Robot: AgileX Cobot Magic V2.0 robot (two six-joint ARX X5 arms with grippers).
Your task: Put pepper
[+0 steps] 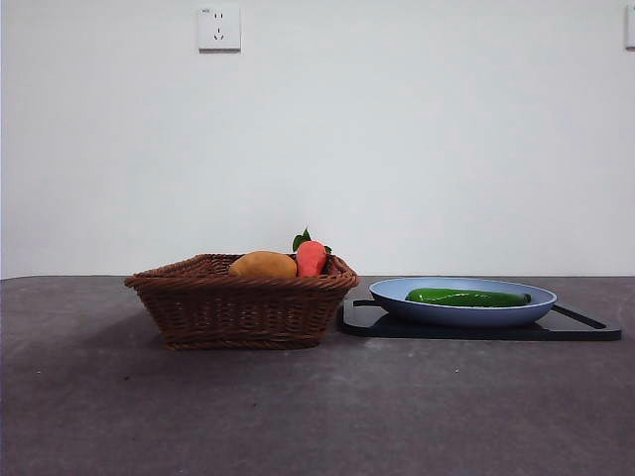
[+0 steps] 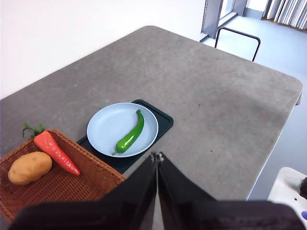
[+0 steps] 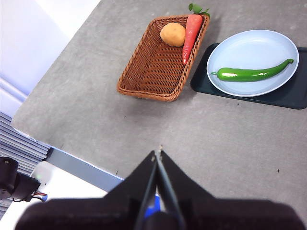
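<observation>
Item, pepper [image 2: 130,136]: long, glossy, dark green; laid flat in the blue plate [image 2: 103,129], well inside its rim; untouched by either arm. Item, blue plate: set on a black tray [image 2: 162,120] on the grey surface [image 2: 216,96]. Item, wicker basket [image 1: 238,307]: stood just beside the tray; a carrot [image 3: 192,29] with green leaves and a potato [image 3: 172,34] are held at one end of it, the rest of its floor being bare.

Left gripper [image 2: 157,155]: raised high above the surface, well apart from the plate; jaws pressed together, nothing pinched. Right gripper [image 3: 158,153]: likewise raised and well apart from everything; jaws pressed together, nothing pinched.

Step in hand, as judged: none begun; the pepper is not yet grasped. Next move, as judged: the jaws of one arm are to be spread, brought down over the pepper's middle across its length, and closed; the basket is presumed the destination, though this is not stated.
</observation>
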